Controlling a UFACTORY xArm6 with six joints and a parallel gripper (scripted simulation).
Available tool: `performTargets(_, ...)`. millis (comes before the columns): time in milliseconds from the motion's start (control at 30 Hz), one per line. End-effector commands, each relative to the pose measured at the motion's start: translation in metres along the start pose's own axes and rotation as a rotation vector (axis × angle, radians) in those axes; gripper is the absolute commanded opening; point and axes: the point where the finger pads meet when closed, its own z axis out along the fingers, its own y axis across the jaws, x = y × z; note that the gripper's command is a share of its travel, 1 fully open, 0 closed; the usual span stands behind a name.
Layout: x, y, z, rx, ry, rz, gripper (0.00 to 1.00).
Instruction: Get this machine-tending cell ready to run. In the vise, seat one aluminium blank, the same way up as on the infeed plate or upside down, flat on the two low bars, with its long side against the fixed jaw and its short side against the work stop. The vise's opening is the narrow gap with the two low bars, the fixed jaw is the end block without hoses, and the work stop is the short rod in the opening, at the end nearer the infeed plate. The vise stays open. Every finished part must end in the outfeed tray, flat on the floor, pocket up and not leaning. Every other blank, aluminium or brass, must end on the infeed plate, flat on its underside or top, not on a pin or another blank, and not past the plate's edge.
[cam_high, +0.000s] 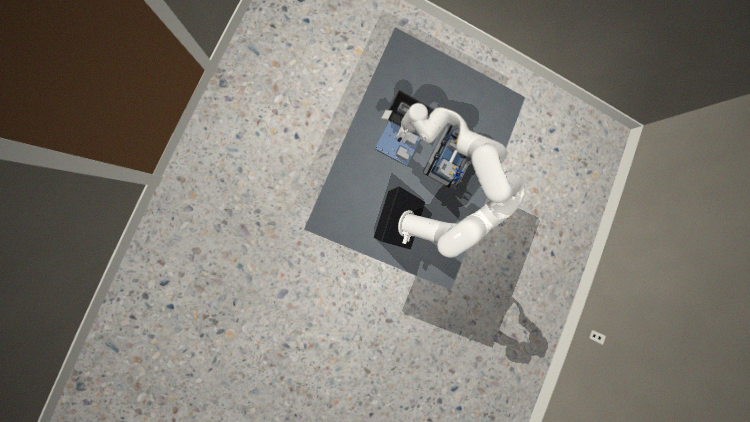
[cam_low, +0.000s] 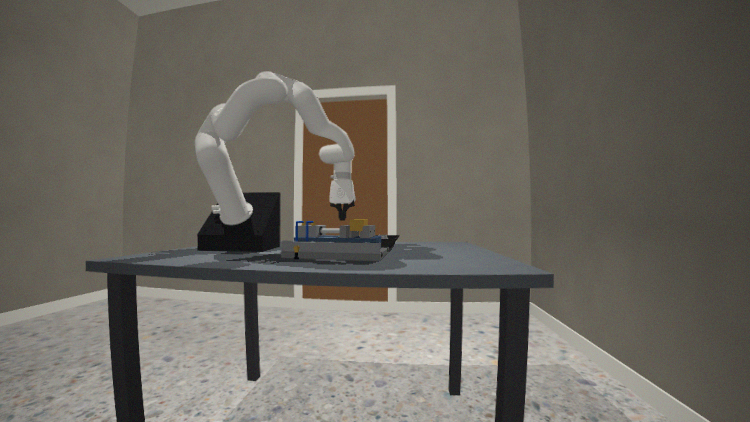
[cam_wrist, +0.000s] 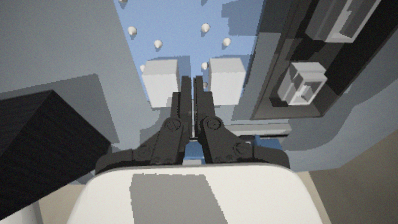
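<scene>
My gripper (cam_wrist: 192, 89) is shut and empty, and it hangs a little above the blue infeed plate (cam_wrist: 175, 30). In the wrist view its fingertips point between two aluminium blanks, a left one (cam_wrist: 161, 82) and a right one (cam_wrist: 226, 80). Both lie flat on the plate among its pins. A black tray runs along the right of the wrist view, and two grey pocketed parts sit in it. In the exterior view the gripper (cam_low: 341, 215) is behind the fixture.
A black box (cam_wrist: 40, 145) lies at the lower left of the wrist view. The arm's black base box (cam_high: 395, 215) stands on the table near the plate (cam_high: 398, 146) and the vise (cam_high: 447, 158). A small pale part of the arm's hand shows in the top view beside a black tray (cam_high: 402, 99).
</scene>
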Motion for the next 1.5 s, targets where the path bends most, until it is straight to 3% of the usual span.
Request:
performTargets(0, 0.001, 0.001, -0.002, -0.003, 0.003, 0.001, 0.0)
performTargets(767, 0.001, 0.001, -0.005, -0.003, 0.003, 0.001, 0.0)
performTargets(1100, 0.001, 0.001, -0.02, -0.003, 0.003, 0.001, 0.0)
performTargets(1467, 0.001, 0.001, -0.052, -0.003, 0.003, 0.001, 0.0)
